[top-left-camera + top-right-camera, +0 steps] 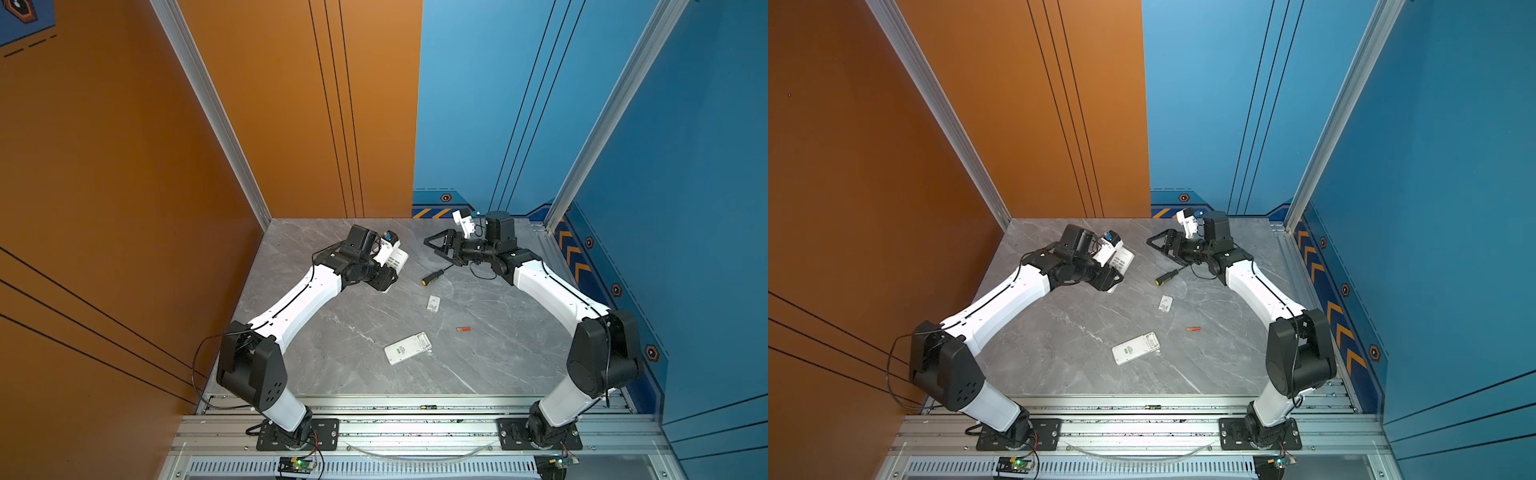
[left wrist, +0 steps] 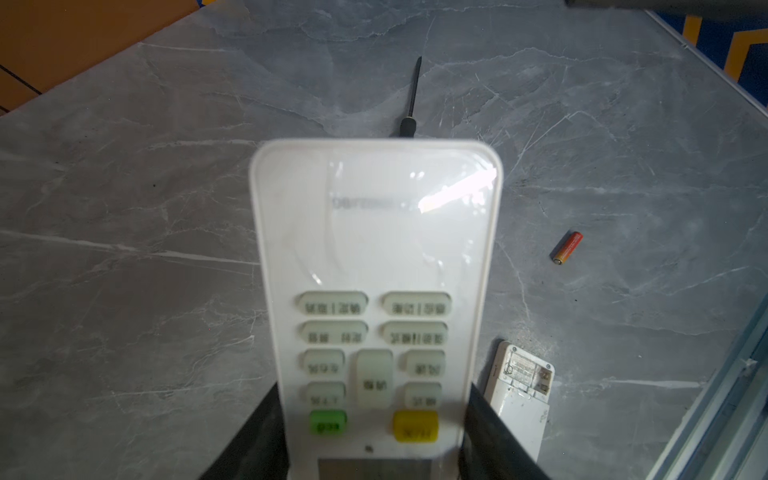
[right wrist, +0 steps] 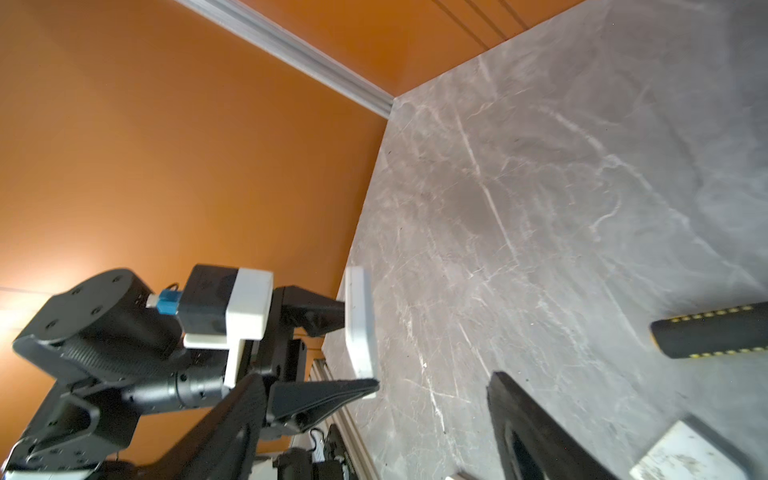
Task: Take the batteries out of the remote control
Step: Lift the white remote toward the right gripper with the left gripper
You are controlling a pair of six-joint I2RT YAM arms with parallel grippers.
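My left gripper point(image 2: 374, 436) is shut on the lower end of a white remote control point(image 2: 374, 257), whose button side faces the wrist camera. In both top views this remote point(image 1: 397, 259) point(image 1: 1123, 258) is lifted at the back left of the table. Seen edge-on in the right wrist view, the remote point(image 3: 359, 320) sits between the left fingers. My right gripper point(image 1: 432, 244) point(image 3: 376, 386) hangs open and empty to its right, apart from it. One orange-red battery point(image 1: 462, 328) point(image 1: 1193, 328) point(image 2: 567, 248) lies loose on the table. Any batteries inside the held remote are hidden.
A second white remote point(image 1: 407, 348) point(image 1: 1136, 348) point(image 2: 519, 399) lies mid-table, its battery bay uncovered. A white cover point(image 1: 433, 303) point(image 1: 1165, 303) point(image 3: 685, 457) and a black-and-yellow screwdriver point(image 1: 432, 277) point(image 1: 1166, 277) point(image 2: 411, 99) point(image 3: 706, 332) lie between the arms. A small dark cylinder point(image 1: 428, 407) rests in the front rail.
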